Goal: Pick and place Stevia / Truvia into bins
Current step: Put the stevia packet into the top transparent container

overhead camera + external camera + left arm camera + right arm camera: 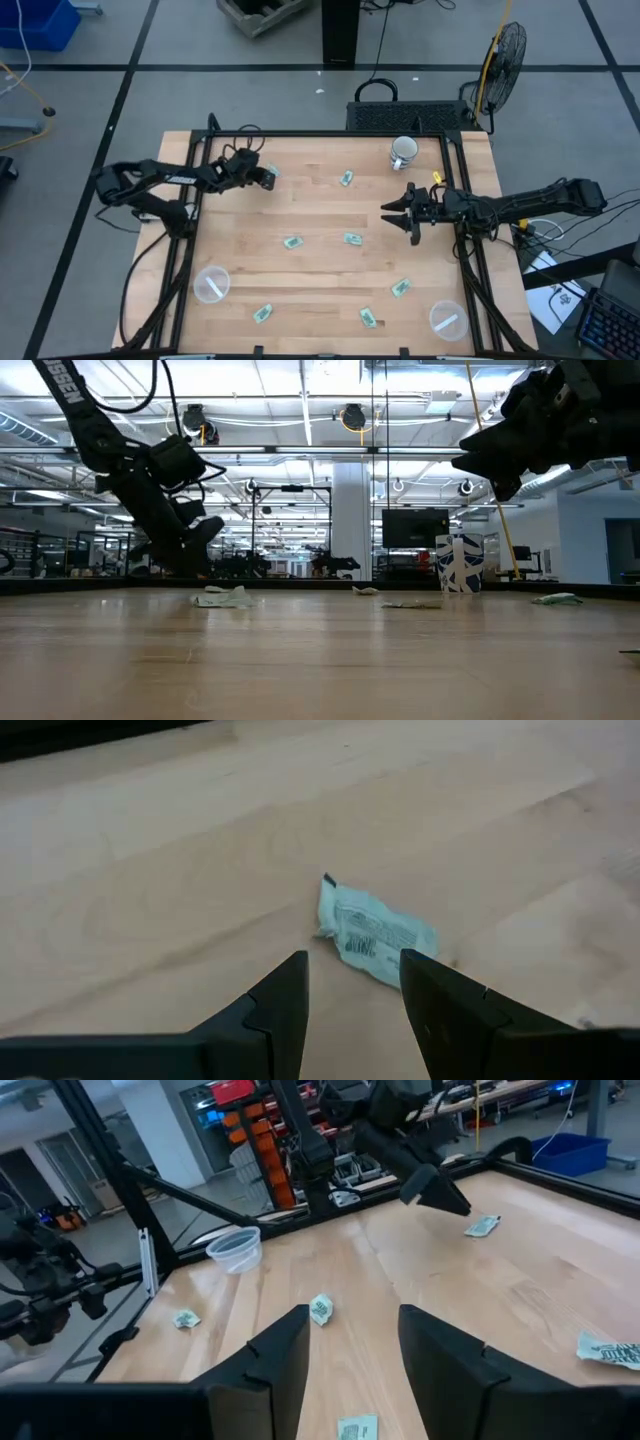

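Note:
Several pale green and white sachets lie spread over the wooden table (320,265), among them one mid-table (292,242), one beside it (352,239) and one near the back (346,178). My left gripper (266,177) is open at the back left, low over one sachet (375,928) that lies just ahead of its fingertips (285,990). My right gripper (395,212) is open and empty, held above the table's right middle. One clear cup (211,284) stands front left and shows in the right wrist view (235,1248). The other cup (448,320) stands front right.
A white mug (403,151) stands at the back right of the table and also shows in the low view (460,563). More sachets lie near the front edge (263,313), (368,317), (401,288). A black frame runs around the table's sides.

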You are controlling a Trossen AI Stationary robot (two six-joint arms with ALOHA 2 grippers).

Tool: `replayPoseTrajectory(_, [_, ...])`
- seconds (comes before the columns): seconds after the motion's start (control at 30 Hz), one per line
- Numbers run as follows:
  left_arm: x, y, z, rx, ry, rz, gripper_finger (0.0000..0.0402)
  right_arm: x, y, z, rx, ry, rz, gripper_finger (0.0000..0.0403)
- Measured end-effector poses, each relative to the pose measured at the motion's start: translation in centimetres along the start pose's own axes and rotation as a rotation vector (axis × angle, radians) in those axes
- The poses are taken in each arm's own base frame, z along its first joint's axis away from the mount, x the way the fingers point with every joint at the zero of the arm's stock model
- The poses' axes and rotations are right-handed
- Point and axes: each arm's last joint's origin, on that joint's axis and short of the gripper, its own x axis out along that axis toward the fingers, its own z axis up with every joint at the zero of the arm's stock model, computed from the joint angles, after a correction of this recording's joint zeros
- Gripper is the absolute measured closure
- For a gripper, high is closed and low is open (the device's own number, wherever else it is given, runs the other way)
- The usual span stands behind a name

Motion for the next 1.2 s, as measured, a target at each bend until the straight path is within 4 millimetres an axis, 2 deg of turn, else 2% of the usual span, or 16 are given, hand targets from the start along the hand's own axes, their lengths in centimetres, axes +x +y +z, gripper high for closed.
replayPoseTrajectory(0.17, [0.8, -0.1, 0.1, -0.009, -0.039, 0.008, 0.0238, 0.0, 0.0, 0.0, 0.0, 0.0, 0.0, 0.0257])
replayPoseTrajectory(0.53, [0.9, 0.3, 0.1, -0.046, -0.055, 0.059, 0.024, 0.0, 0.0, 0.0, 0.0, 0.0, 0.0, 0.0258])
replayPoseTrajectory(0.9, [2.1, 0.4, -0.5, -0.069, -0.039, 0.07, 0.0311, 0.0, 0.0, 0.0, 0.0, 0.0, 0.0, 0.0258])
replayPoseTrajectory(1.2, [3.1, 0.5, -1.1, -0.07, -0.017, 0.09, 0.0302, 0.0, 0.0, 0.0, -0.021, 0.0, 0.0, 0.0258])
